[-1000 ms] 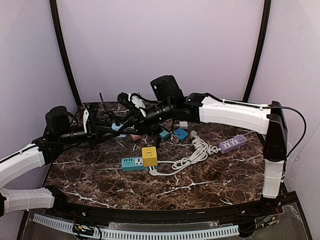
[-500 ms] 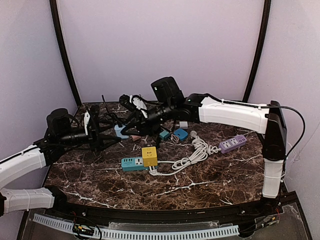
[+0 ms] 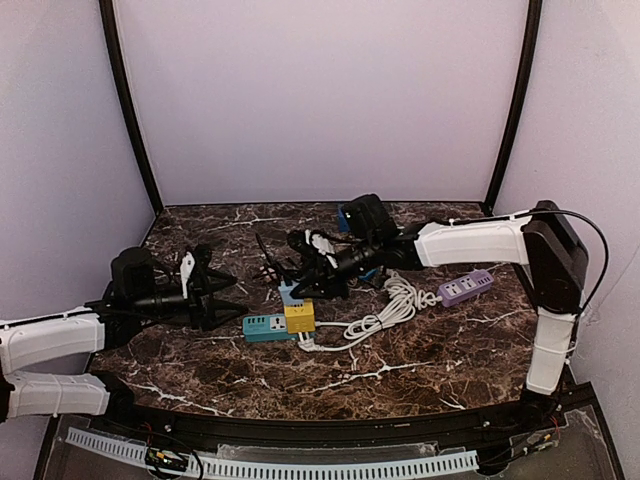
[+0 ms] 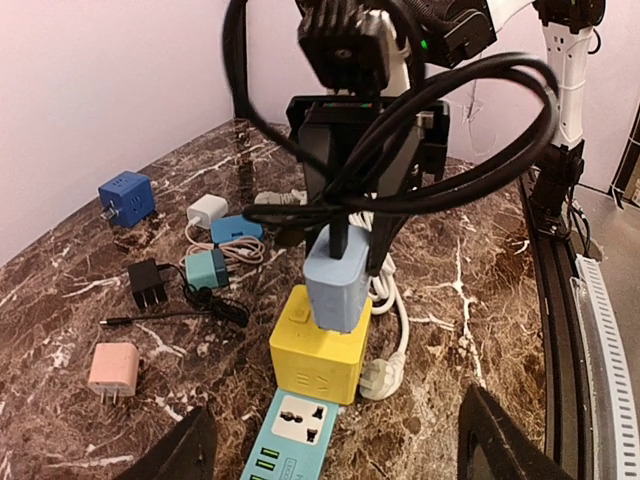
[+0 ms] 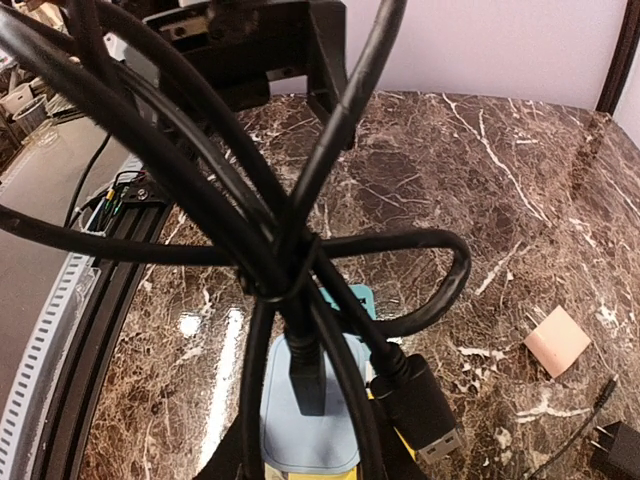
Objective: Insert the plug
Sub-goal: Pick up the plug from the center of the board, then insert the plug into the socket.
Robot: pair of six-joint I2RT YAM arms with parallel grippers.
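Note:
A light blue plug [image 4: 338, 278] stands upright on top of the yellow socket cube [image 4: 318, 352], its prongs hidden. My right gripper [image 4: 360, 235] comes down from above and is shut on the plug's upper end, with a tied bundle of black cable [image 5: 280, 250] draped over it. In the top view the plug [image 3: 289, 293] sits over the cube [image 3: 299, 318] under the right gripper [image 3: 303, 281]. My left gripper [image 3: 236, 298] stands open just left of the cube, its fingers [image 4: 185, 450] wide apart with nothing between them.
A teal power strip [image 4: 290, 432] joins the cube's left side, with a white plug [image 4: 378, 380] and coiled white cable [image 3: 385, 305] to the right. Loose adapters lie behind: blue cube [image 4: 125, 197], white [image 4: 208, 210], teal [image 4: 207, 268], black [image 4: 148, 283], pink [image 4: 112, 367]. A purple strip [image 3: 466, 287] lies far right.
My right arm has come down and nearer, bringing the blue plug and cable bundle onto the yellow cube. The left gripper has opened and dropped lower, just left of the cube.

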